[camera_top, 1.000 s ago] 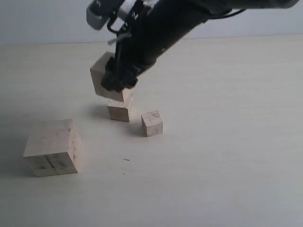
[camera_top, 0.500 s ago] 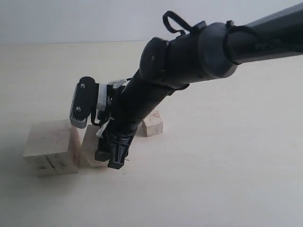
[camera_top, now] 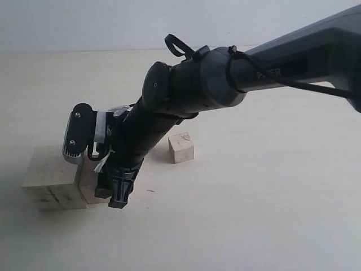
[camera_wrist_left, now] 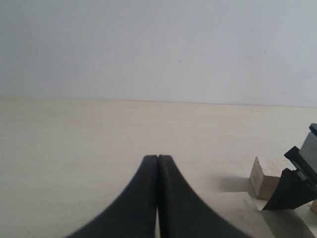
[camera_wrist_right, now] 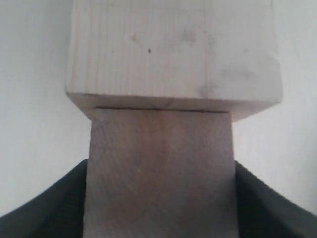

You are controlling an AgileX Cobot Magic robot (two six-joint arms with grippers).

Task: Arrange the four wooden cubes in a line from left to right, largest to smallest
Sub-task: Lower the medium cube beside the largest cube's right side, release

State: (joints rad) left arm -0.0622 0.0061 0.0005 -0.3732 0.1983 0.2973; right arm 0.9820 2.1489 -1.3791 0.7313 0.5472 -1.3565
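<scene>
The largest wooden cube [camera_top: 49,176], with dark smudges on its front, stands at the front left. My right gripper [camera_top: 113,195] reaches across from the right and is shut on the second-largest cube [camera_top: 89,189], low at the table. In the right wrist view this held cube [camera_wrist_right: 158,173] presses flat against the largest cube [camera_wrist_right: 173,49]. The smallest cube [camera_top: 181,148], marked with a curved grain line, sits apart to the right. The right arm hides the remaining cube. My left gripper [camera_wrist_left: 158,158] is shut on nothing; a pale cube [camera_wrist_left: 266,176] shows beside it, but which one I cannot tell.
The right arm [camera_top: 225,79] spans the scene from the upper right down to the front left. The pale tabletop [camera_top: 254,214] runs to a grey wall at the back.
The right gripper has carried the second-largest cube down from above the small cubes to the largest cube's right side. The largest cube has slid slightly left.
</scene>
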